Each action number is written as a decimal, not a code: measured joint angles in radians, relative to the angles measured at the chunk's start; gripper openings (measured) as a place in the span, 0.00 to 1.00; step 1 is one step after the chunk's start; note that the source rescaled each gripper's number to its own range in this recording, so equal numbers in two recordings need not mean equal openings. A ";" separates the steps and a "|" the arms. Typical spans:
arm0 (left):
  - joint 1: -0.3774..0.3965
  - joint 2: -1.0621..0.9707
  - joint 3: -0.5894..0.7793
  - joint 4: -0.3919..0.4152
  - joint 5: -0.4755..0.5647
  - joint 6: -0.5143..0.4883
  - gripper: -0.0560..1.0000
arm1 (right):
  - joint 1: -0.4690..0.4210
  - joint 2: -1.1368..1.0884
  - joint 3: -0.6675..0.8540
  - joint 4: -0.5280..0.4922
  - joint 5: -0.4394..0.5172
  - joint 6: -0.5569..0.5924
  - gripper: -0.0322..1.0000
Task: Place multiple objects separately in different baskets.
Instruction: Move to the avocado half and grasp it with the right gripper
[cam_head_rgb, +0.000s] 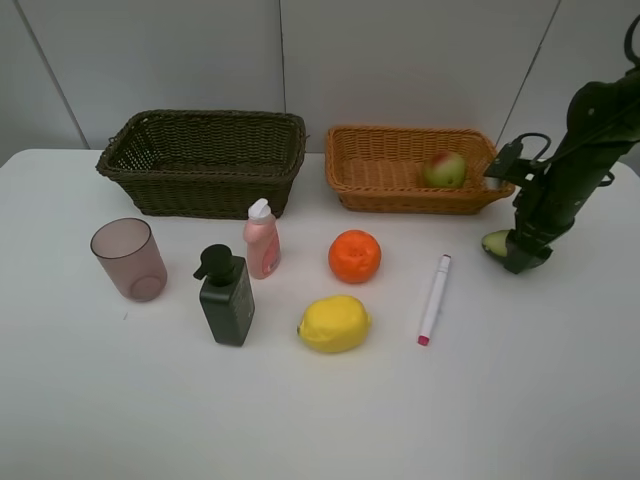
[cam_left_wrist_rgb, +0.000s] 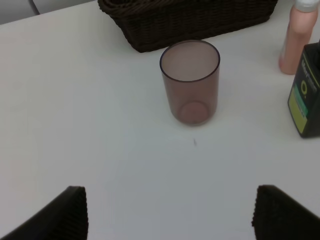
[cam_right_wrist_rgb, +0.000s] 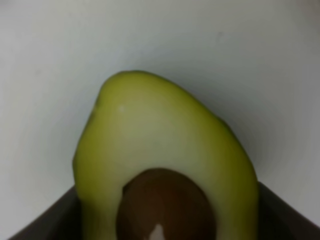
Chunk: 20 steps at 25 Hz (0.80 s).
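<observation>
Wicker, light orange-tan, the shallower basket (cam_head_rgb: 410, 197) is the mark to place things by.

From the high camera, the halved avocado (cam_head_rgb: 494, 242) lies on the white table (cam_head_rgb: 520, 400), outside that basket and just off its right front corner. The right gripper (cam_head_rgb: 521, 258) is down at the table, right at the fruit. A red-green apple (cam_head_rgb: 445, 169) already sits inside the basket near its right end. So I judge the carry to be short: up, then back and inward over the rim. The right arm is plainly the nearer one.

The left wrist camera shows the left gripper (cam_left_wrist_rgb: 170, 216) with its fingers (cam_left_wrist_rgb: 70, 216) spread wide and holding nothing. It faces a translucent pinkish cup (cam_left_wrist_rgb: 190, 82) far off to the left of the tan basket.

In the right wrist camera the avocado fills the frame cut face up, pit showing. Its long axis runs straight away from the gripper, narrow end farthest. The dark jaws flank its short width on either side. Their edges meet the fruit's outline, but whether they are pinching it or merely straddling it I cannot tell.
</observation>
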<state>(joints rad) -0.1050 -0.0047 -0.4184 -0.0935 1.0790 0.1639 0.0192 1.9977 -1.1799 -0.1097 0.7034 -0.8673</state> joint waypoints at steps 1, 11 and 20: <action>0.000 0.000 0.000 0.000 0.000 0.000 0.89 | 0.000 0.000 0.000 -0.001 0.000 0.000 0.57; 0.000 0.000 0.000 0.000 0.000 0.000 0.89 | 0.000 0.000 0.000 -0.003 0.000 0.000 0.57; 0.000 0.000 0.000 0.000 0.000 0.000 0.89 | 0.000 -0.002 0.000 -0.003 0.000 0.000 0.57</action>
<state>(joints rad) -0.1050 -0.0047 -0.4184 -0.0935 1.0790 0.1639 0.0192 1.9957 -1.1799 -0.1128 0.7034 -0.8673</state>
